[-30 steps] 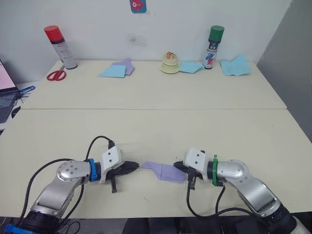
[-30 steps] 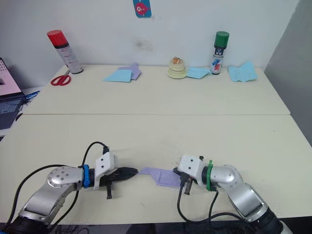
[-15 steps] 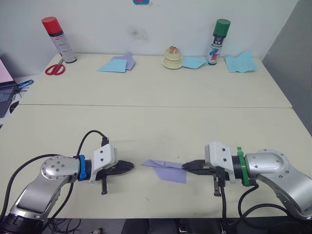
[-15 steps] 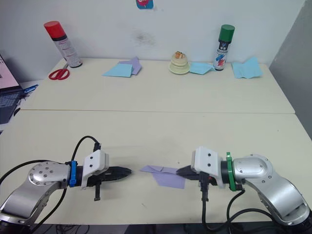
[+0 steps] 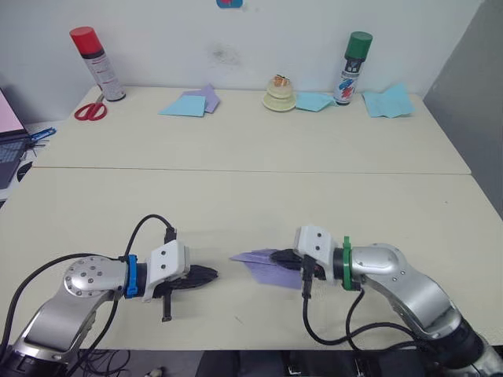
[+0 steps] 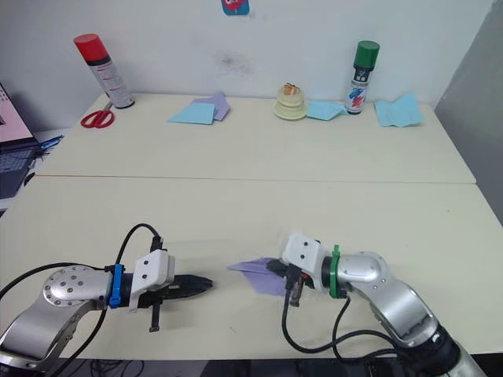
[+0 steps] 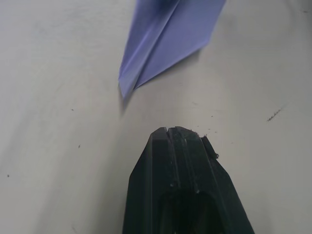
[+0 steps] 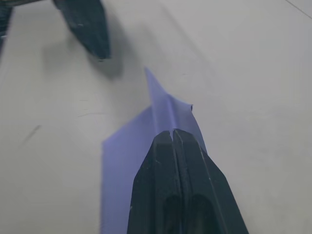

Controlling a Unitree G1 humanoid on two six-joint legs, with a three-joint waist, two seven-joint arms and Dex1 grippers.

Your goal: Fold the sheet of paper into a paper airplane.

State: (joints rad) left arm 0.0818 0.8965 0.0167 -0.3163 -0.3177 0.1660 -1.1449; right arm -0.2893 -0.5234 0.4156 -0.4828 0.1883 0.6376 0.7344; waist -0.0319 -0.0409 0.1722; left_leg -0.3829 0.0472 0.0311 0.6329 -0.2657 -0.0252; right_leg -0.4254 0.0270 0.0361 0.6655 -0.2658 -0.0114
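Two grippers flank the folded lavender paper airplane (image 5: 267,265) in the lower middle of the left eye view, on the near table. Half a second ago the right gripper (image 5: 284,260) was drawn back at the paper's right edge, its tip only at the rim; now it has pushed in toward the frame's centre and sits over the right part of the paper. In the right wrist view its two black fingers (image 8: 183,175) are pressed together, riding on top of the raised centre crease; whether any paper is caught between them cannot be told. The paper's pointed nose (image 7: 123,87) aims toward the left gripper (image 5: 206,275), which is pressed together too and lies near the nose but apart from it, much as it did a moment earlier.

Judging by this, the shape is already pointed and creased, so the folding looks far along. The right arm's advance reads as pressing or flattening the spine fold, while the left waits clear of the tip.
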